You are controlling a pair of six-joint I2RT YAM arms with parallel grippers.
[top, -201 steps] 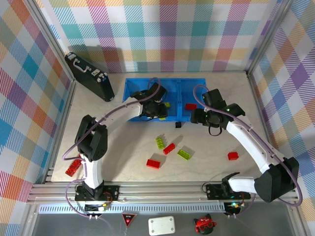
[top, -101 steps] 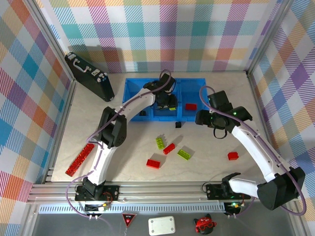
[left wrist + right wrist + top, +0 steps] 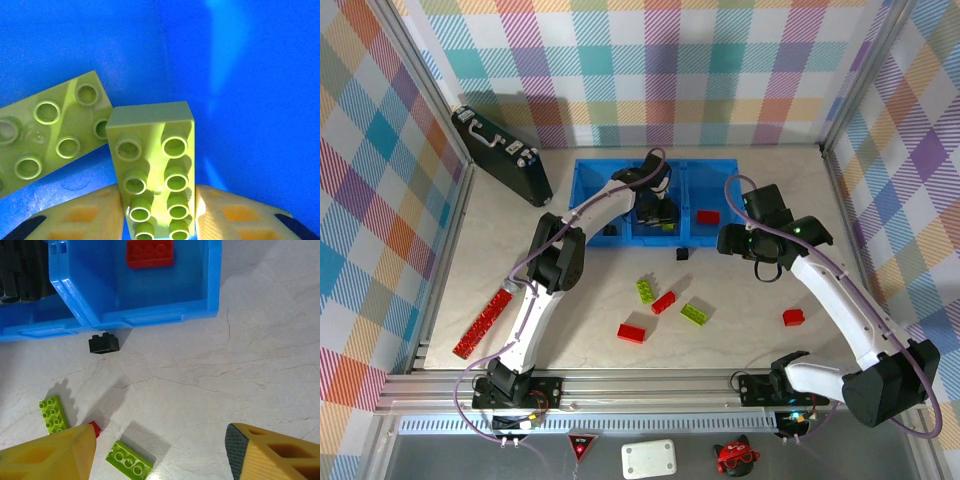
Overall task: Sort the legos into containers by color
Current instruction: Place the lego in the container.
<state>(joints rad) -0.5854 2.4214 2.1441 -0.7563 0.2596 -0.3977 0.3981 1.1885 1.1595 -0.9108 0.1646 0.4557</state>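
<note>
Drop-off step: left gripper [image 3: 159,212] down in the blue bin [image 3: 250,75], middle compartment, 12 o'clock on the table [image 3: 740,330]. Its jaws flank a lime brick [image 3: 152,150] — pinched or released, can't tell. Right gripper [image 3: 160,450] agape, empty — next, a clean pick from the loose legos [image 3: 694,313] at the bin's 6 o'clock.

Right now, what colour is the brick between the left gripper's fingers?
Lime green brick; left wrist view.

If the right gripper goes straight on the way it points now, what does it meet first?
Most likely the bare table, close beside a lime green lego. The open right gripper holds nothing; depth is hard to judge.
</note>
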